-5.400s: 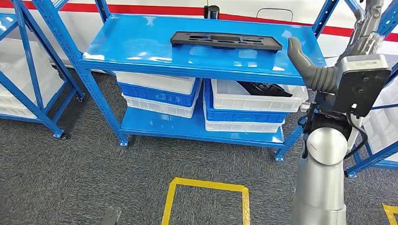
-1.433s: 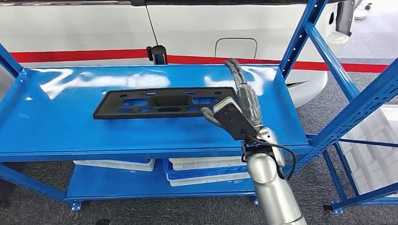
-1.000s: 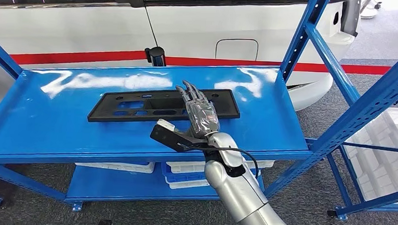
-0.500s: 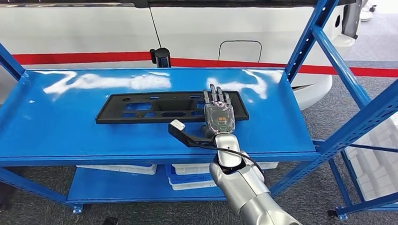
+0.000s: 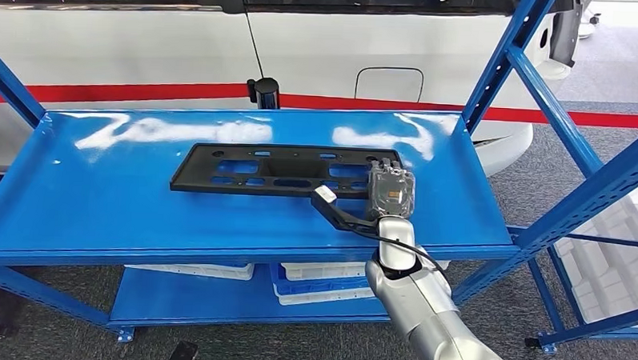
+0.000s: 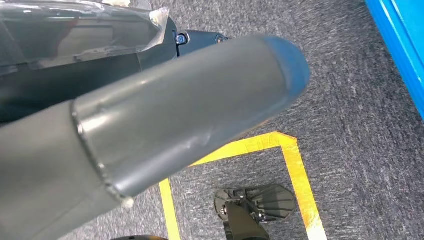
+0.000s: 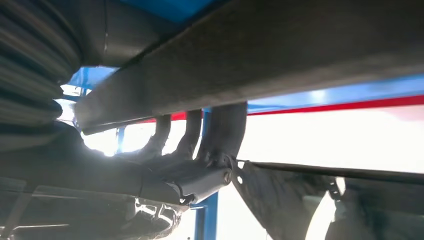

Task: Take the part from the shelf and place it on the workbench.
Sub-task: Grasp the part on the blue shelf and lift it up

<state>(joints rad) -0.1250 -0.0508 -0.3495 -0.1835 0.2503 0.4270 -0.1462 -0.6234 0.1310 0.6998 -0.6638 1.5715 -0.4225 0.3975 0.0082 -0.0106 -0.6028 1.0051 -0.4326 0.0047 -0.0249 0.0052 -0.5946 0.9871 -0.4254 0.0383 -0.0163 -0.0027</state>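
Part [image 5: 284, 170]: flat black plastic plate, long and narrow, with several cut-out openings; lies flat on the top board of the blue shelf [image 5: 138, 214], roughly centred, long side parallel to the shelf's front edge.

Right hand [image 5: 390, 190]: placed over the right end of the part, back of the hand facing up, silver arm rising from below the shelf's front edge. In the head view the fingers curl down at the plate's right end. In the right wrist view the dark fingers [image 7: 220, 127] hook around a dark bar-like edge that crosses the frame, so the hand grasps the part's right end. The part rests on the shelf.

Left hand [image 6: 150, 125]: hangs low above the floor; thick grey thumb prominent in the left wrist view; whether its fingers are released or clenched cannot be told.

Lower shelf level: white and blue bins [image 5: 328, 280] stacked beneath the top board.

Background: white vehicle body [image 5: 304, 43] with a red stripe, directly behind the shelf; a small dark cylindrical object [image 5: 264, 91] at the shelf's rear edge.

Floor: grey carpet [image 6: 350, 100] with yellow tape outline [image 6: 300, 170].
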